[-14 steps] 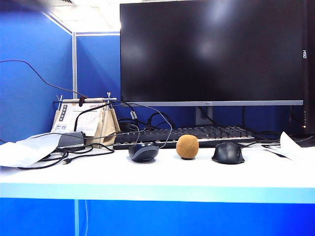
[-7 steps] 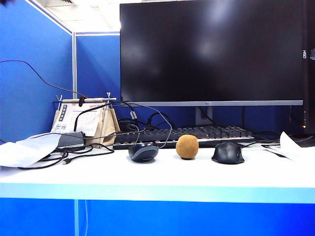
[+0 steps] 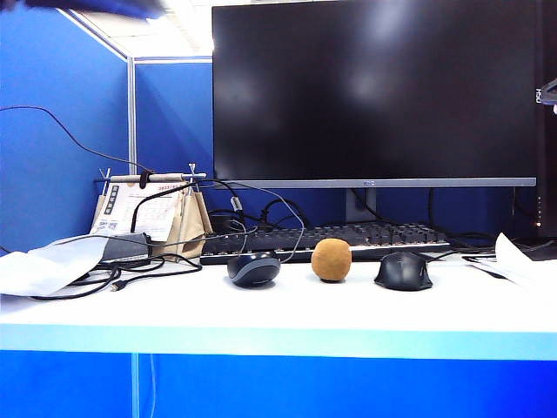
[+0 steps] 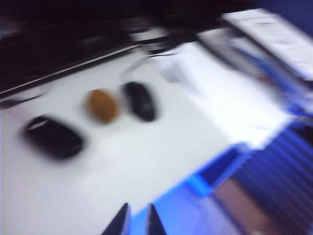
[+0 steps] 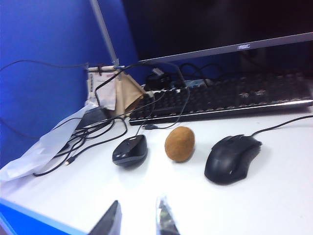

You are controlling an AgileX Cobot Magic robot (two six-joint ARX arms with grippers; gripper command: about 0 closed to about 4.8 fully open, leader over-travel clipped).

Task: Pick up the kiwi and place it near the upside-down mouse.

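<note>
Because the left wrist view is heavily smeared, little there is sharp: the left gripper (image 4: 135, 220) shows only its two dark fingertips, pressed nearly together and holding nothing, hovering over the desk's front edge. Beyond them lie three blurs, the kiwi (image 4: 101, 105) between two dark mice. In the exterior view neither gripper can be made out whole; a dark blur crosses the upper left corner and a bit of a gripper shows at the right edge. The right gripper (image 5: 137, 218) is cut off by its frame, its tips standing a little apart with nothing between them, above the white desk (image 3: 278, 318).

On the desk the kiwi (image 3: 331, 259) rests upright, with the upside-down mouse (image 3: 254, 269) near it at 9 o'clock and the all-black mouse (image 3: 404, 271) near it at 3 o'clock, none touching. A black keyboard (image 3: 348, 239) runs behind them at 12 o'clock under a dark monitor (image 3: 374, 91). Tangled cables (image 3: 130, 270) and a desk calendar (image 3: 152, 218) crowd the far left.
</note>
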